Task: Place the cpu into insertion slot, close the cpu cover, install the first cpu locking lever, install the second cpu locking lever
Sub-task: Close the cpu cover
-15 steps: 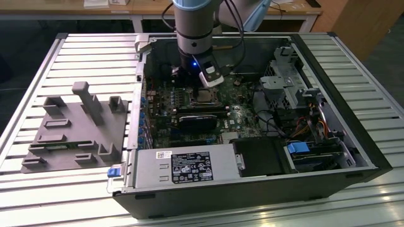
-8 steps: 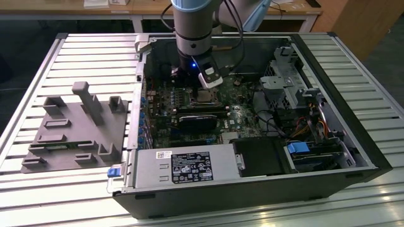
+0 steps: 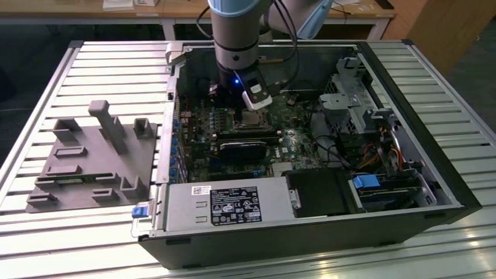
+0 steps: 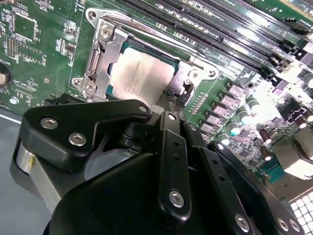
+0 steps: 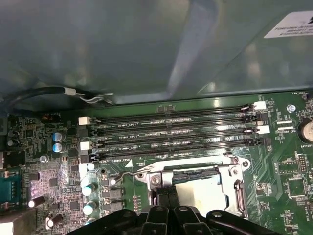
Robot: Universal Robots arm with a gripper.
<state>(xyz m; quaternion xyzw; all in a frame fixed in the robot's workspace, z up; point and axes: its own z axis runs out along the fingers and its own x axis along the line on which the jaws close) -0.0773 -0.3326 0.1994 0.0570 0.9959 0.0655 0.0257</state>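
The cpu [image 4: 142, 73] lies flat in the insertion slot [image 5: 195, 183], its silvery top facing up. The cpu cover [image 4: 100, 54] lies down around it as a metal frame. A thin locking lever [image 4: 161, 36] runs along the socket side that faces the memory slots, and its hooked end [image 5: 122, 175] sticks out past the corner. My gripper [image 4: 170, 100] hangs just over the socket's edge, with its black fingers [image 5: 160, 197] pressed together. In the exterior view the gripper [image 3: 250, 110] is low inside the computer case, right above the cpu [image 3: 250, 120].
Long black memory slots [image 5: 176, 132] run beside the socket, with the case wall [image 5: 146, 49] and a black cable [image 5: 49, 93] behind them. A black block [image 3: 240, 150], the power supply [image 3: 217, 206] and a drive cage [image 3: 356, 99] surround the board. A grey fixture [image 3: 93, 157] lies outside the case.
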